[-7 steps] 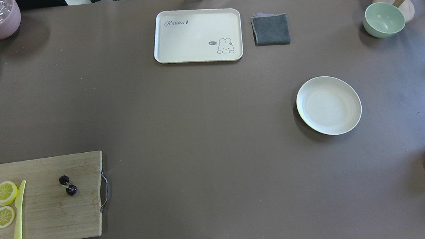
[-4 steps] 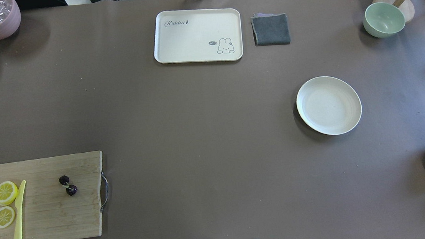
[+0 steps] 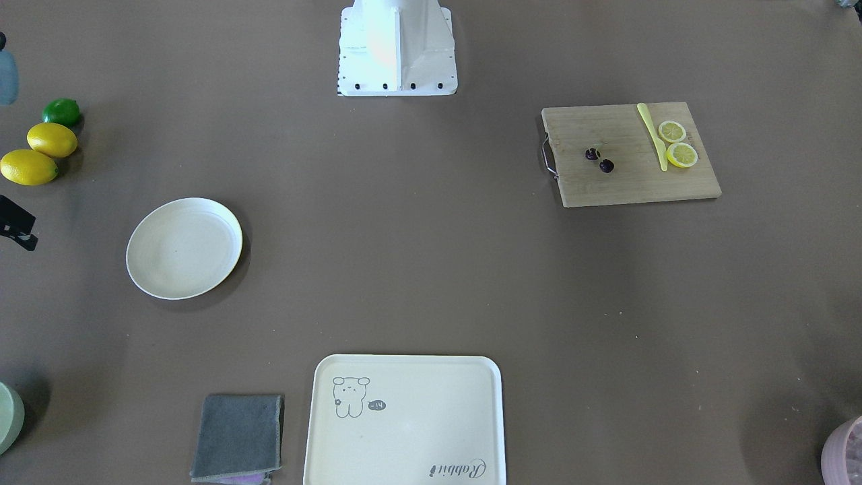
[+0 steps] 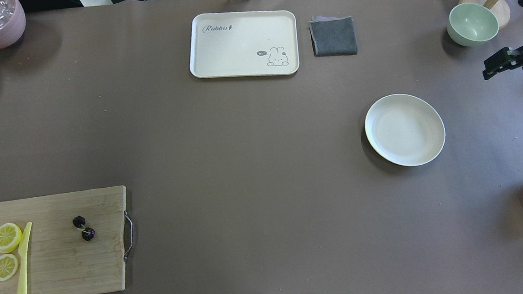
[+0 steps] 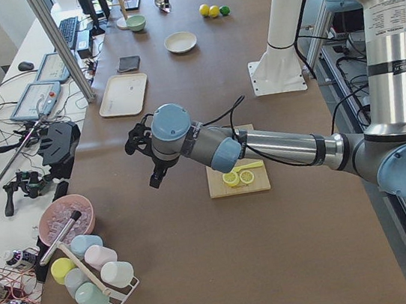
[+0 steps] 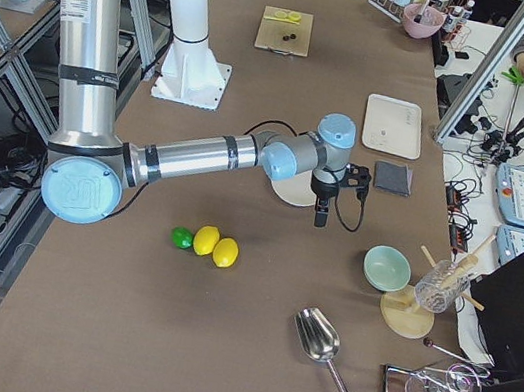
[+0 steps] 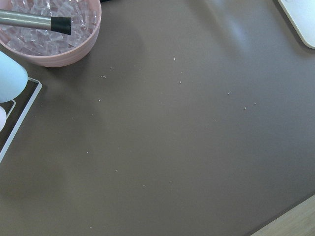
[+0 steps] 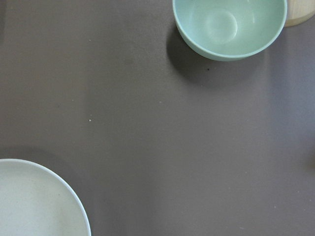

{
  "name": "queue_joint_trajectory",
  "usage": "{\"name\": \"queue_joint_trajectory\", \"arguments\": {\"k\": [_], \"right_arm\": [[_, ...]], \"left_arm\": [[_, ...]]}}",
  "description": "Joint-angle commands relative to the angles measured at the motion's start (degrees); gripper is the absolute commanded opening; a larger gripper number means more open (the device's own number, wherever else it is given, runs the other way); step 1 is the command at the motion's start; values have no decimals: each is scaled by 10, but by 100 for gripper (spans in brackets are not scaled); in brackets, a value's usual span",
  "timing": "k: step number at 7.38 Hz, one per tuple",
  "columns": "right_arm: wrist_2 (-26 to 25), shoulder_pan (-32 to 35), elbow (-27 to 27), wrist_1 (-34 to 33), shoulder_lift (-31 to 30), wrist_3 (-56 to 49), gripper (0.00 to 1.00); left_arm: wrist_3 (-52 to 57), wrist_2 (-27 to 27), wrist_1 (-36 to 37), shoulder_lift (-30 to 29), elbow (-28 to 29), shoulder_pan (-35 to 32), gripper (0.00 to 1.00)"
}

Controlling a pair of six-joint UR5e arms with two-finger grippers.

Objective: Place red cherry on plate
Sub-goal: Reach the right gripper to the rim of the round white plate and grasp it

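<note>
The cherry (image 4: pixel 84 228) is lying on the board (image 4: pixel 64 268) at the near left. Its two fruits are sitting diagonally, joined by the stem, with nothing touching them. The plate (image 4: pixel 404 129) is sitting bare on the right, well apart from it.

In the left side view the left gripper (image 5: pixel 154 177) is hanging above the table beyond the board, toward the pink bowl (image 7: pixel 54 56). No closer view is showing its fingers, but its jaws are standing wide open. The right gripper (image 4: pixel 490 68) is hovering at the right edge, between the plate and the green bowl (image 4: pixel 472 24). Its jaws are wide open.

The step in hand is probably the right gripper's reach for the plate, and the left arm is looking better placed for the cherry. Picking the cherry up well means coming straight down with jaws wide, straddling one fruit or the stem joint, and closing gently, since round fruits are likely rolling easily. The knife (image 4: pixel 24 262) and lemon slices (image 4: pixel 7 237) are lying at the board's left, clear of the approach. Lifting well up before crossing right is advisable.
</note>
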Motion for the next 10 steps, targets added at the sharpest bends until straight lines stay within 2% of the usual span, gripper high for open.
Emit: {"name": "queue_joint_trajectory", "arguments": {"k": [1, 3, 4, 6, 7, 8, 9, 10], "right_arm": [[-18, -43, -3, 34, 1, 79, 95], [-56, -109, -48, 178, -9, 201, 76], [-79, -137, -69, 233, -13, 245, 63], [-92, -160, -68, 311, -62, 274, 61], [-94, -167, -69, 341, -78, 285, 56], [-96, -178, -68, 342, -72, 317, 36], [-111, -189, -65, 342, -71, 330, 11], [-112, -192, -65, 342, -64, 331, 0]], "left_arm": [[-1, 1, 0, -2, 1, 1, 98], [-5, 1, 1, -3, 2, 1, 99], [-14, 1, -2, -3, 2, 1, 98], [-15, 1, -2, -3, 1, 1, 98], [-15, 1, -2, -4, 1, 1, 98], [-15, 1, -2, -3, 0, 1, 98], [-15, 1, -3, -3, -1, 1, 98], [-15, 0, -3, -3, 0, 1, 98]]}}
